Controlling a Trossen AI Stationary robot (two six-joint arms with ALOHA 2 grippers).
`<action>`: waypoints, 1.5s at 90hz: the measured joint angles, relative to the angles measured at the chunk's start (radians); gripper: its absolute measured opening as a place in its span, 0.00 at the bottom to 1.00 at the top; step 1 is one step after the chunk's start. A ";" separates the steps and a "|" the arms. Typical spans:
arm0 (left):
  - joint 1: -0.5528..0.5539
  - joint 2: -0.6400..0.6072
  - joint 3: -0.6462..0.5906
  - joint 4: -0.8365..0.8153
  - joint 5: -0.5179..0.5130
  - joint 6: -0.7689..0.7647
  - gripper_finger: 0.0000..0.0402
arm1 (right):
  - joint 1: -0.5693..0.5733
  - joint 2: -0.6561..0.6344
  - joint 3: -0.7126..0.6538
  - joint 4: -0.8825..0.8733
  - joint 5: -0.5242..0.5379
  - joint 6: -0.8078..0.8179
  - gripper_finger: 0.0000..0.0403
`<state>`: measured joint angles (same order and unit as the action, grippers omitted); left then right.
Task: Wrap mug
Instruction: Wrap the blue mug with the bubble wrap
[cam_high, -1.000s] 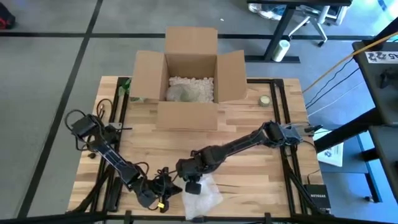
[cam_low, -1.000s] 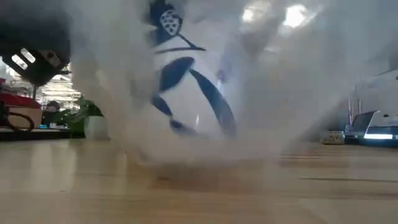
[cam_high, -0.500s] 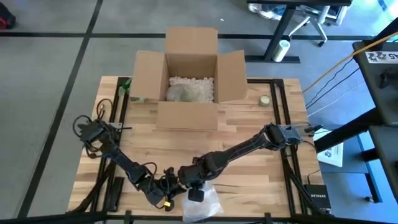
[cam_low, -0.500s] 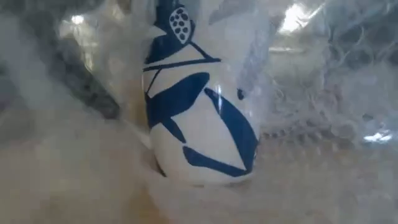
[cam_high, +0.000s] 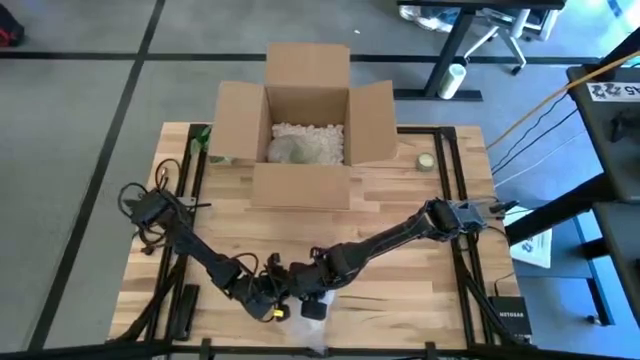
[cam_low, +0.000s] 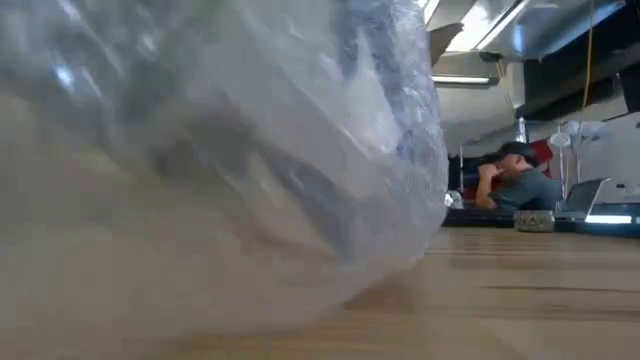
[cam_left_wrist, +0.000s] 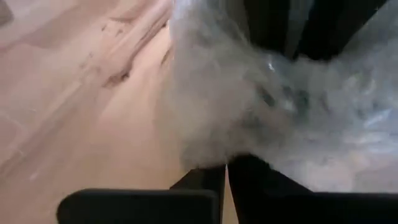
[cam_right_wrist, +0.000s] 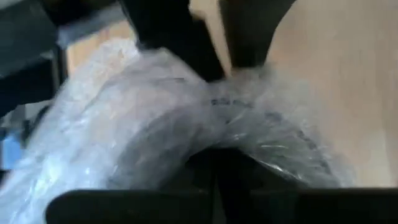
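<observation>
Landmark: open brown cardboard box (cam_high: 308, 125) at the table's far edge, loose white packing fill inside.

Clear bubble-wrap bundle (cam_high: 318, 303) lies on the light wooden slatted table (cam_high: 400, 210) at the near edge, well apart from the box, straight out from its front flap. Left gripper (cam_high: 276, 300) and right gripper (cam_high: 308, 293) meet at the bundle, left on its left side, right on top.

Left fingers are closed narrowly, pinching a fold of wrap (cam_left_wrist: 261, 106). Right fingers likewise grip gathered film (cam_right_wrist: 236, 118).

Bundle: crinkled, translucent, rounded (cam_low: 200, 170), a dark shape showing through. The mug itself cannot be made out.
</observation>
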<state>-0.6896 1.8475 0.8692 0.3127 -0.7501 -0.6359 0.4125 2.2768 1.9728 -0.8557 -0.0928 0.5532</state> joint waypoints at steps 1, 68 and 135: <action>-0.003 -0.008 0.000 -0.007 0.000 0.004 0.00 | 0.000 0.000 0.000 0.001 -0.003 0.000 0.00; -0.263 -0.255 0.002 -0.327 0.056 -0.366 0.00 | 0.006 0.001 -0.001 0.044 -0.009 -0.003 0.00; -0.203 -0.002 0.135 -0.037 0.251 -0.275 0.00 | -0.001 0.001 -0.002 0.056 0.013 -0.009 0.00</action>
<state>-0.8925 1.8457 1.0046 0.2759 -0.4995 -0.9113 0.4111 2.2780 1.9713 -0.8000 -0.0795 0.5446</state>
